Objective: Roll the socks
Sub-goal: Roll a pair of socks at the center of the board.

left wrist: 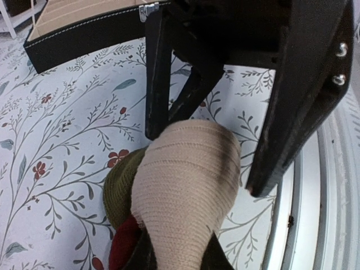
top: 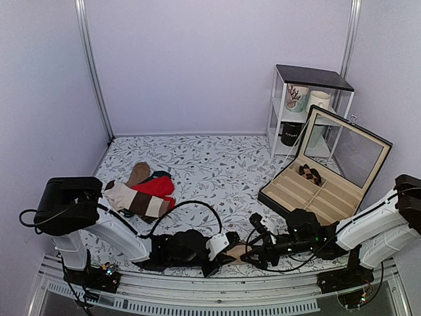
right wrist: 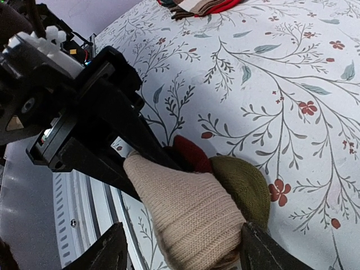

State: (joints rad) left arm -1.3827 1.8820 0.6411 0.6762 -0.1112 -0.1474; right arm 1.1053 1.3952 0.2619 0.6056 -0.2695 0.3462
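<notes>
The socks lie as a tan roll with olive and maroon bands showing, on the floral table near its front edge. In the left wrist view the socks taper back between my left gripper's dark fingers, which are shut on the narrow end. My left gripper comes in from the left, my right gripper from the right. In the right wrist view the socks sit between the spread fingers of my right gripper. One finger touches the thick end; the other stands apart.
A pile of other socks, red and cream with brown bands, lies at mid left. An open black box with beige compartments stands at the right, its glass lid raised. Behind it is a white shelf with mugs. A metal rail runs along the front edge.
</notes>
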